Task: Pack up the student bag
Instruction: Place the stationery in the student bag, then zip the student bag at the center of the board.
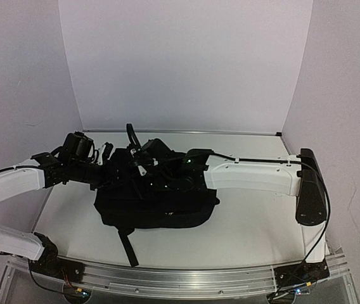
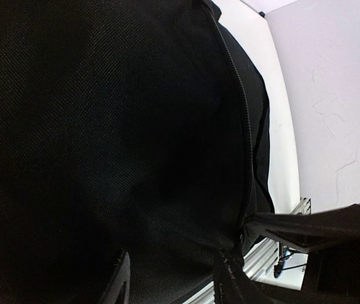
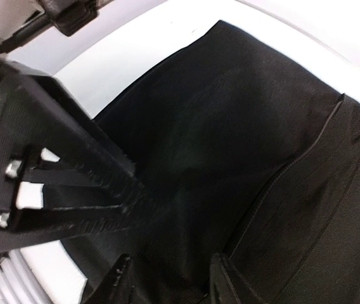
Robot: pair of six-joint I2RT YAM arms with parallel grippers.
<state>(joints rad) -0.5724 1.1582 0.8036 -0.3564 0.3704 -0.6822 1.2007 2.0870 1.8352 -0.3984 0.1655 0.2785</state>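
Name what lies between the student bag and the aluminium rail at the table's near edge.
In the top view, one black strap trails from the student bag across bare white table toward the rail; nothing else.

The student bag point(image 1: 154, 202) is finished in plain black throughout. A fine woven grain is shown on its fabric in the wrist views, and its zip line point(image 2: 246, 126) is likewise black. The table point(image 1: 250, 221) is white. White shells with black joints are fitted to the left arm point(image 1: 9, 187) and the right arm point(image 1: 250, 174). The front rail point(image 1: 167, 277) is silver.
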